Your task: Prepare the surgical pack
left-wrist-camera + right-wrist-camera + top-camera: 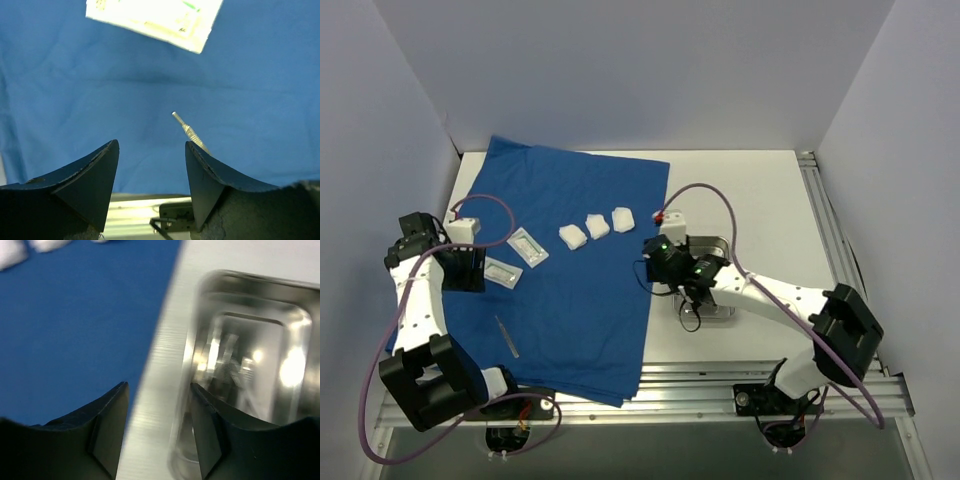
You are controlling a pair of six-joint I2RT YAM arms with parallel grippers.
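Right hand [157,425]: open, the two dark fingers spread and nothing clamped; the view is blurred, so contact cannot be confirmed
Right hand placement: the gap lines up with the left wall of the steel tray [250,355], judged as a quick pass over that thin wall
Steel tray: rectangular, rounded corners, mirror-bright and smooth; a rigid upright wall offers the only graspable edge, and is likely to be slippery
Tray location: on the bare white surface [165,340], just beside the right edge of the blue cloth [75,325], not yet on it
Left hand [152,170]: open and empty, hanging over the cloth near its left border
Left hand placement: judged as waiting clear of the items
Metal instrument [189,131]: thin, straight, ribbed shaft; lies flat on the cloth just ahead of the left hand's right finger
Flat packets [529,247]: two, thin and rectangular, on the cloth's left part
Gauze pads [597,226]: three, white, soft, in a row near the cloth's middle
Blue cloth layout: spread open and lightly creased, so the contents can be gathered before folding
Pack status: unassembled, judged early
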